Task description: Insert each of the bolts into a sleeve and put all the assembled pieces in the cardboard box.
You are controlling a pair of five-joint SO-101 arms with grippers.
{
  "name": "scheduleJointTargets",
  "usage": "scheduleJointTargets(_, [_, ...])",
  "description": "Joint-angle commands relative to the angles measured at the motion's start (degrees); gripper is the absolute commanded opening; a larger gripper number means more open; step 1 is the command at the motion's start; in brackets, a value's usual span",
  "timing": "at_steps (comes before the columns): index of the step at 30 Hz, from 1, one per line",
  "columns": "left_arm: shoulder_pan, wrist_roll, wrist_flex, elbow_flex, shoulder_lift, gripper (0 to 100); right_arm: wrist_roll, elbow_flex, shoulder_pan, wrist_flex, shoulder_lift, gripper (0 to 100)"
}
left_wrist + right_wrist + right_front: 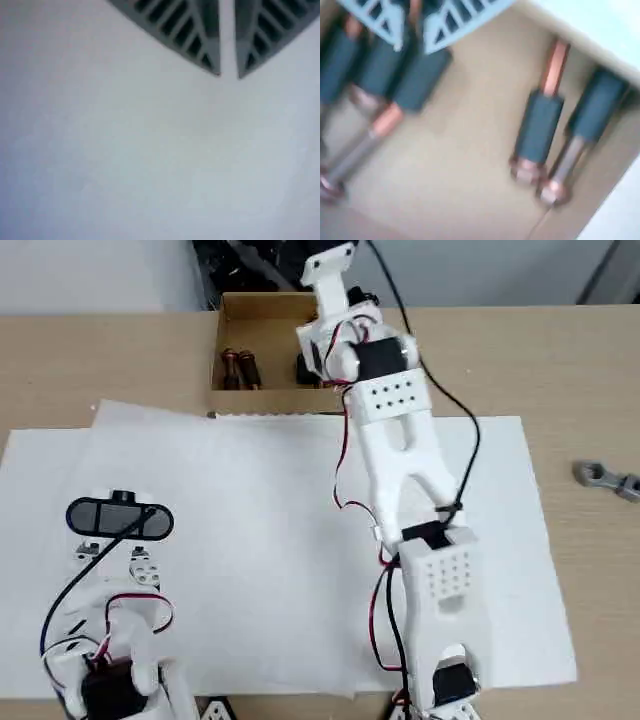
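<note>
Cardboard box (222, 312) sat at 12 o'clock on the table (560, 360), against the far edge of the white paper sheet (250, 540). Right arm ran from 6 o'clock up to it. Right pincer (411, 44) was down inside the box, in its 3 o'clock half.

Jaws were drawn close, with the copper tip of one assembled piece (420, 75) between them. Read as clamped on that tip, with the piece low against the box floor. Its dark sleeve sat just past the fingertips. Shank and head ran straight away from the pincer, so the long axis lay in line with the pincer, not across it.

Two more sleeved bolts (372, 70) lay just beside it, roughly parallel; touching or not, could not tell. Another pair (537, 130) lay side by side near the 9 o'clock wall, axes running 12 to 6 in the high view. Five pieces counted in the box, so the task was judged near its end.

Coming move, as judged: let go and draw back along the piece's own axis. The neighbours were close on both sides, so a wide opening could nudge them.

Left pincer (228, 70) hung over bare paper toward 8 o'clock, jaws together bar a thin slit, nothing held, well apart from the box. Right arm was plainly the nearer. A small metal fitting (603, 476) lay on the table at 3 o'clock, off the paper.
</note>
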Motion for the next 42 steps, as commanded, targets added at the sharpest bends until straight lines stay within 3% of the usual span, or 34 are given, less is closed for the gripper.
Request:
scheduleJointTargets(1, [-0.18,0.09,-1.58,-0.22,-0.09,1,-0.79,-2.81,1.1,7.69,-11.12,1.3])
scheduleJointTargets(8, [-0.18,4.13,-2.55,-0.31,-0.09,1,-7.12,-2.81,3.21,20.53,-28.18,1.1])
scheduleJointTargets(12, [-0.18,4.22,-2.46,-0.31,-0.09,1,-7.12,-2.29,3.21,28.53,-36.44,0.2])
scheduleJointTargets(20, [0.09,4.31,-2.37,-0.04,-0.09,1,-7.3,10.46,6.37,28.35,-57.19,0.2])
scheduleJointTargets(32, [0.26,4.4,-2.37,0.13,-0.09,1,-7.12,63.03,13.14,26.51,-98.95,0.3])
scheduleJointTargets(39, [0.26,4.4,-2.9,4.26,-0.18,1,-7.03,94.33,14.11,14.11,-128.04,0.4])
scheduleJointTargets(42, [0.26,4.48,-7.12,6.99,-0.18,1,-7.03,106.2,14.11,8.31,-141.67,0.4])
